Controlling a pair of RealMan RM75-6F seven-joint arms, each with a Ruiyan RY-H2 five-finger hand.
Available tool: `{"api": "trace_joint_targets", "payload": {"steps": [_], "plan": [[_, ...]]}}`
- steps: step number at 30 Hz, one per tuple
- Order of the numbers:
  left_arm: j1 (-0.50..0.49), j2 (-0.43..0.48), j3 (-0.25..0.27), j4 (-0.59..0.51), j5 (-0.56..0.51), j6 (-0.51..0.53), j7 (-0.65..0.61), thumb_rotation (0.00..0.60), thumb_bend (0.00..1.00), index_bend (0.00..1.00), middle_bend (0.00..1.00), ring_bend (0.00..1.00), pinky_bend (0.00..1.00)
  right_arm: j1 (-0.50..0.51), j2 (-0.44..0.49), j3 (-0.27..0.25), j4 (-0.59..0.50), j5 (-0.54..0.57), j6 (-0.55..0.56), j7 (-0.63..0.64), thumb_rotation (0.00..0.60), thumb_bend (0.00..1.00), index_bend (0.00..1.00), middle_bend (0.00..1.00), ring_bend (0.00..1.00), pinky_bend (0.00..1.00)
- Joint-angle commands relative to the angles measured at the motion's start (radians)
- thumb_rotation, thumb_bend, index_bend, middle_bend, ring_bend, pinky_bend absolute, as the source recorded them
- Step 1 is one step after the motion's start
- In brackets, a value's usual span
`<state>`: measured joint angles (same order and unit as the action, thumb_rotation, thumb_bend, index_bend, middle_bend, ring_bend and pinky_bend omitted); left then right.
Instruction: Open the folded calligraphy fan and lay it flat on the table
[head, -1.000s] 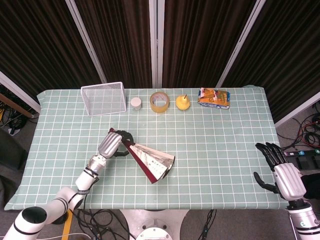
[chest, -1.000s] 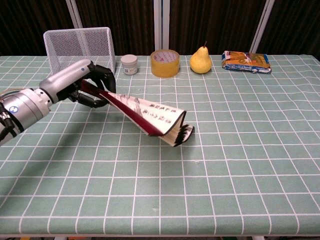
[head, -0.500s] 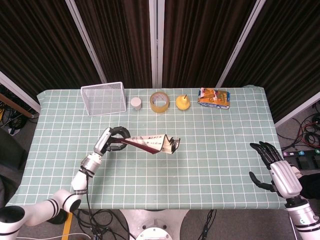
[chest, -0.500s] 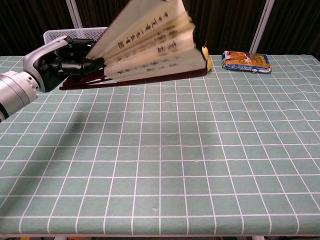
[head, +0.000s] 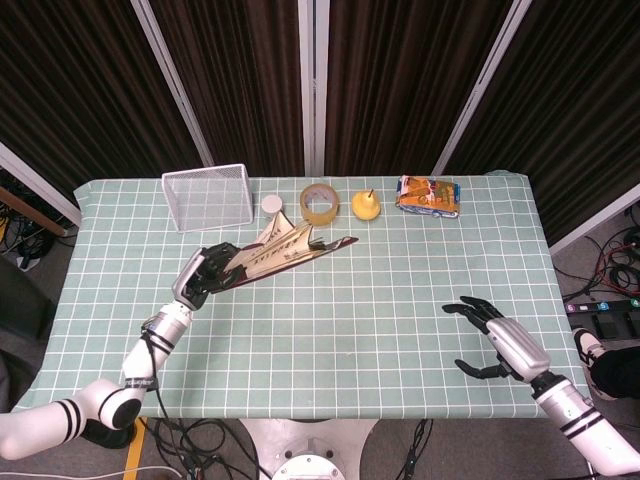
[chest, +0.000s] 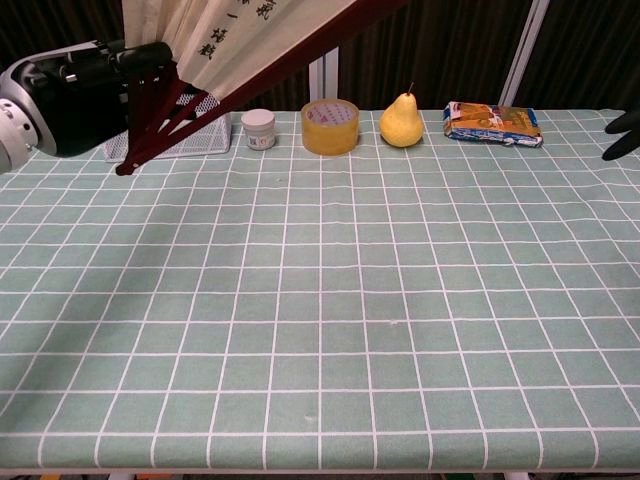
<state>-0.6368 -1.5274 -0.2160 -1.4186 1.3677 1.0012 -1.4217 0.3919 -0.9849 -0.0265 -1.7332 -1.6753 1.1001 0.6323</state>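
Observation:
My left hand grips the pivot end of the calligraphy fan and holds it up off the table. The fan is partly spread, cream leaf with black characters and dark red ribs, pointing right toward the tape roll. In the chest view the left hand is at the upper left and the fan rises past the top edge. My right hand hovers over the table's right side, fingers apart, holding nothing; only its fingertips show at the chest view's right edge.
Along the back of the green checked table stand a wire mesh basket, a small white jar, a yellow tape roll, a pear and a snack packet.
The left hand raised the fan off the table and swung it up and back, the leaf spreading. The right hand moved left, in over the table.

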Motion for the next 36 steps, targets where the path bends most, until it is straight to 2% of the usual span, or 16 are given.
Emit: {"api": "trace_joint_targets", "payload": {"steps": [1,6,13,20,23,28,31,36], "plan": [[0.006,0.020,-0.009,-0.039,-0.007,-0.015,-0.009,0.600,0.41,0.60,0.51,0.40,0.46,0.063,-0.075,0.049,-0.015,0.095,-0.073,0.126,0.600,0.04,0.14,0.17,0.00,0.03],[0.010,0.042,-0.008,-0.091,0.010,-0.026,-0.021,0.600,0.41,0.60,0.52,0.40,0.46,0.138,-0.155,0.112,-0.009,0.192,-0.168,0.243,0.600,0.03,0.07,0.15,0.00,0.03],[0.009,0.034,-0.003,-0.128,0.026,-0.018,0.043,0.600,0.41,0.60,0.52,0.40,0.46,0.196,-0.246,0.209,-0.014,0.348,-0.221,0.280,0.600,0.03,0.02,0.12,0.00,0.04],[-0.008,0.023,-0.006,-0.143,0.023,-0.035,0.108,0.600,0.41,0.60,0.52,0.40,0.46,0.224,-0.308,0.267,-0.035,0.366,-0.222,0.321,0.600,0.04,0.04,0.15,0.00,0.04],[-0.016,0.018,-0.014,-0.143,0.006,-0.053,0.119,0.600,0.41,0.60,0.51,0.40,0.46,0.226,-0.350,0.283,-0.037,0.387,-0.196,0.298,0.600,0.08,0.13,0.22,0.07,0.11],[-0.021,0.016,-0.022,-0.149,-0.010,-0.077,0.112,0.600,0.41,0.60,0.52,0.40,0.46,0.217,-0.439,0.312,-0.035,0.466,-0.116,0.196,0.600,0.21,0.41,0.43,0.31,0.40],[-0.022,0.017,-0.024,-0.150,-0.012,-0.088,0.101,0.600,0.41,0.59,0.52,0.40,0.46,0.211,-0.480,0.328,-0.038,0.502,-0.081,0.153,0.600,0.28,0.56,0.53,0.43,0.52],[-0.023,0.023,-0.023,-0.155,0.000,-0.104,0.069,0.600,0.41,0.59,0.51,0.40,0.46,0.205,-0.529,0.350,-0.045,0.549,-0.043,0.091,0.600,0.33,0.73,0.63,0.52,0.61]]}}
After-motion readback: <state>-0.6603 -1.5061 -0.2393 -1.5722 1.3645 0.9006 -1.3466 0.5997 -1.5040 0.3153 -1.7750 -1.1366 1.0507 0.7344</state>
